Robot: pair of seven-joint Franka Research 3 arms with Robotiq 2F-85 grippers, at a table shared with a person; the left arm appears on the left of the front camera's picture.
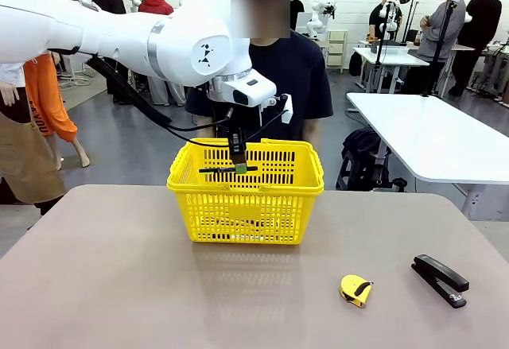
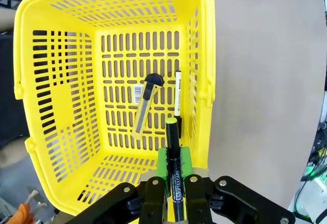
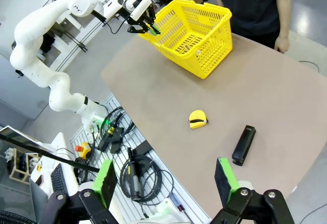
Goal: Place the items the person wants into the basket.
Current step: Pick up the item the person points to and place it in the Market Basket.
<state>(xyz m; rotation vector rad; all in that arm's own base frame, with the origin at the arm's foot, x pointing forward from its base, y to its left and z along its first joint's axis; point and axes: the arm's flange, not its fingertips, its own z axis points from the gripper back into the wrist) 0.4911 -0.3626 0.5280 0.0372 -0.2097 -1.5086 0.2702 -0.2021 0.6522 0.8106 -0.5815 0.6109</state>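
Note:
My left gripper (image 1: 237, 160) hangs over the near rim of the yellow basket (image 1: 246, 206), shut on a thin black pen with a yellow tip (image 1: 219, 170) that lies level between the fingers. In the left wrist view the pen (image 2: 171, 132) sticks out past the green pads (image 2: 162, 167) above the basket's floor (image 2: 117, 132). On that floor lie the yellow-and-black utility knife (image 2: 144, 106) and the white-barrelled marker (image 2: 178, 94). The person (image 1: 298, 75) in a black T-shirt stands right behind the basket. My right gripper (image 3: 164, 183) is open, high off the table's near corner.
A yellow tape measure (image 1: 355, 289) and a black stapler (image 1: 440, 280) lie on the table's near right part. The table (image 1: 119, 269) is bare to the left of and in front of the basket. Cables and gear lie on the robot's stand beside the table (image 3: 133, 173).

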